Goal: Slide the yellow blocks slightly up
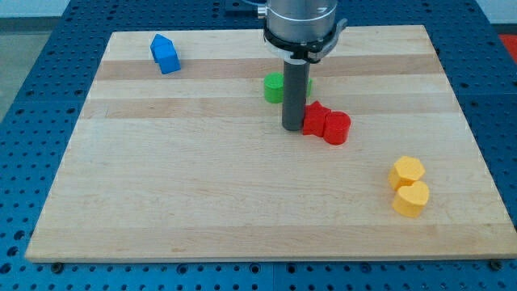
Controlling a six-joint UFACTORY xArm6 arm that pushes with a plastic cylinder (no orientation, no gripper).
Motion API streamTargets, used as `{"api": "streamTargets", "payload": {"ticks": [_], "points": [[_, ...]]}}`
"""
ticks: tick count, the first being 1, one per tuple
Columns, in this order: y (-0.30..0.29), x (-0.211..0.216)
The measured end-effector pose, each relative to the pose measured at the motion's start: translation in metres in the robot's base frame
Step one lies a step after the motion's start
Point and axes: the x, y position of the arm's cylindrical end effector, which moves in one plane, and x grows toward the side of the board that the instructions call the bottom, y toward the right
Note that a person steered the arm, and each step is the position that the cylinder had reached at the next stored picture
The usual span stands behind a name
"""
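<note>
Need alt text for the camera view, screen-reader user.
My tip rests beside the red blocks mid-board, far from the two touching yellow blocks at lower right. A green block sits behind the rod; a blue block at upper left.

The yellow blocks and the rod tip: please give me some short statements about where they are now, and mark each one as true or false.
1. The two yellow blocks touch each other near the view's right edge. True.
2. My tip rests against the yellow blocks. False: it stands right beside the red blocks, far from the yellow ones.
3. The blue block lies at the view's top left. True.
4. The green block lies below the red blocks in the view. False: it lies above them, partly behind the rod.
5. The yellow blocks lie lower in the view than the red blocks. True.
</note>
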Motion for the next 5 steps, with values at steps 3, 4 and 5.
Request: {"api": "streamTargets", "payload": {"ticks": [3, 4, 5], "points": [[-0.011, 0.097], [0.027, 0.150], [0.080, 0.181]]}}
